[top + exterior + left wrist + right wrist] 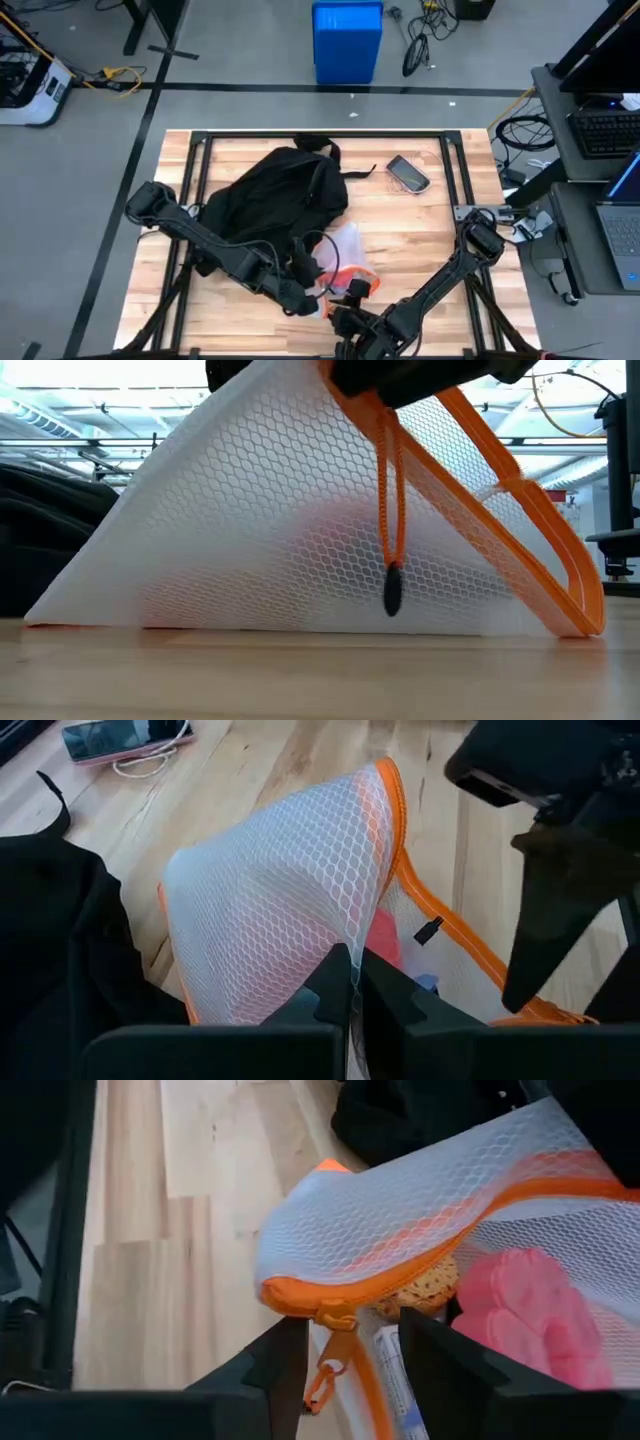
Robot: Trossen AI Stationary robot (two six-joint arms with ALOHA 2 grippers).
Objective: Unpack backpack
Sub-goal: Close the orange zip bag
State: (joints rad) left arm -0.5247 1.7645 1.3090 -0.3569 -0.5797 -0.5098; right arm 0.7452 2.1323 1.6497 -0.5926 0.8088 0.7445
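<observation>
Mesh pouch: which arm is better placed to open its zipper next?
Probably right: the right hand sits open around the orange zipper pull, while the left hand pinches the mesh pouch, steadying it.

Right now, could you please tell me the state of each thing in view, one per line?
backpack: lying slumped on the table, straps loose.
mesh pouch: out of the backpack, lifted at one edge, its far edge on the wood; items inside.
left gripper: shut on mesh pouch.
right gripper: open around the pouch's orange zipper end.
phone: flat on the table, apart.
</observation>
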